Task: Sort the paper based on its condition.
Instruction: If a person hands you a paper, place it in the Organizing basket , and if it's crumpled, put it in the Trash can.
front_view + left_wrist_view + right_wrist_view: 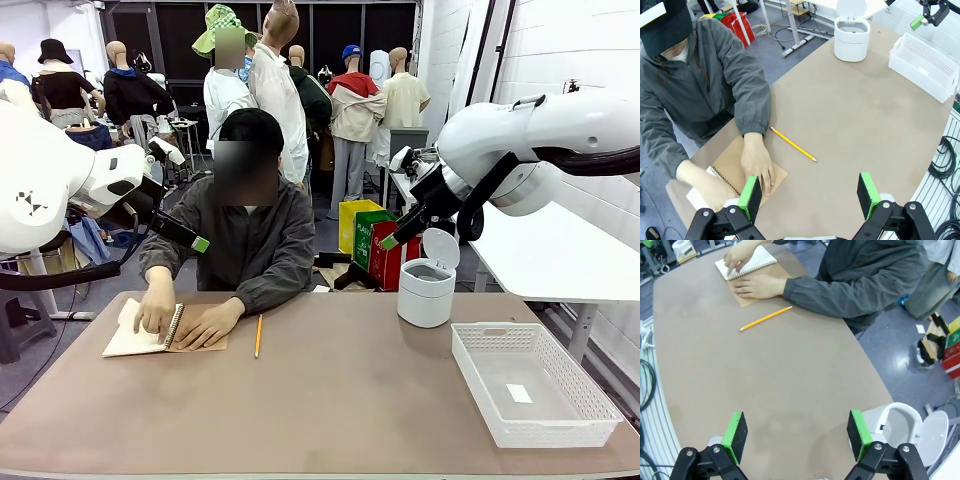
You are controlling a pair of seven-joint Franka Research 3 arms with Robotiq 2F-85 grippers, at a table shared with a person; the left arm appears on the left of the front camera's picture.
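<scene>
Left gripper (809, 194): jaws wide apart with nothing between the green pads; raised in the air at the notebook's end of the table (330, 410)
Right gripper (796, 435): jaws wide apart and empty; raised in the air near the bin, well apart from the paper
Paper (124, 342): white sheet lying flat at the table's far left, one edge along the notebook's spiral, partly under a hand; I cannot tell whether it is loose or bound
Notebook (192, 346): open flat in front of the person, its brown cover spread to the right of the spiral
Person (250, 240): seated at the far side in a grey jacket, bent over the notebook
One hand (155, 312): fingers pressed on the paper beside the spiral
Other hand (208, 324): lying flat on the brown cover
Pencil (257, 336): yellow, on the table just right of the notebook and not touching it, its length running from far to near
Bin (425, 292): white and round with the lid up, standing at the far edge right of the middle
Basket (520, 432): white and perforated, at the near right corner of the table
Sticker (519, 393): small white rectangle on the basket's floor
</scene>
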